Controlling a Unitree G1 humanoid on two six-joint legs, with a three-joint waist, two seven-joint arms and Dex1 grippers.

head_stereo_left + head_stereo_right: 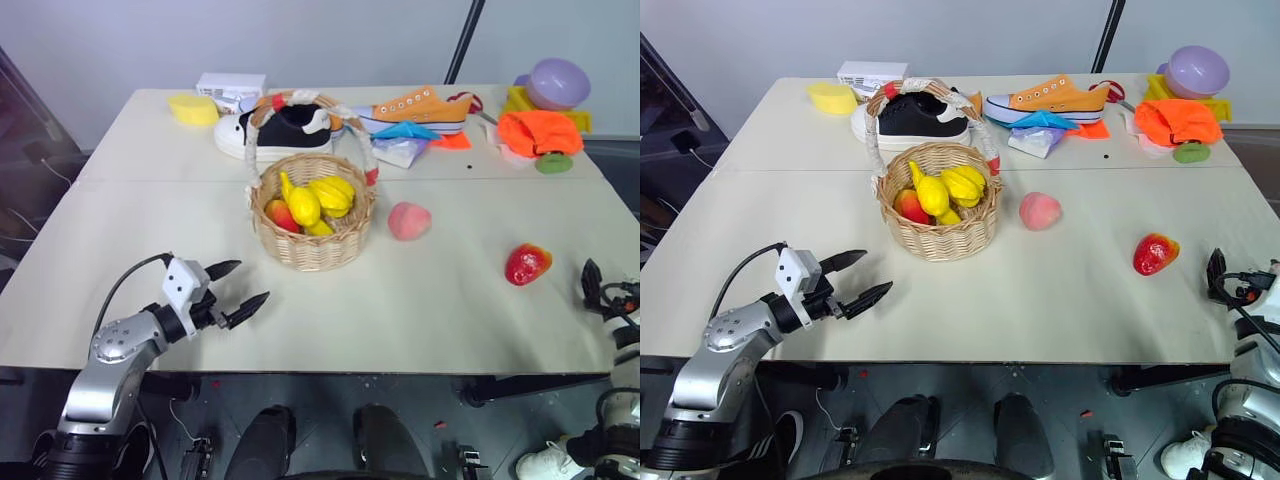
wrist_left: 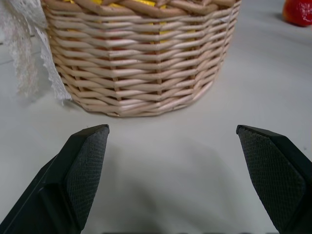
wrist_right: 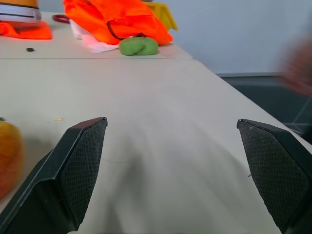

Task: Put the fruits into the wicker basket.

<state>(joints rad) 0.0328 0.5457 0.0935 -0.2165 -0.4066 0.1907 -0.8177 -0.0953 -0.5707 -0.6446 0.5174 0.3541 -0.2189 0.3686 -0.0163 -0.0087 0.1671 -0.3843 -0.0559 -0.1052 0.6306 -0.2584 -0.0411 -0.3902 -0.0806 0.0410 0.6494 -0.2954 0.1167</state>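
While empty: both hands sit near the table edge, nothing held.
Left hand: fingers spread, facing the wicker basket — ready.
Right hand: fingers wide apart, just beside the red fruit.
Peach: loose on the table, just right of the basket — not yet in.

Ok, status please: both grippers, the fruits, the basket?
Left gripper open, empty, near round wicker basket. Right gripper open, empty. Pale pink peach and glossy red fruit on table, outside basket. Nothing in the way.
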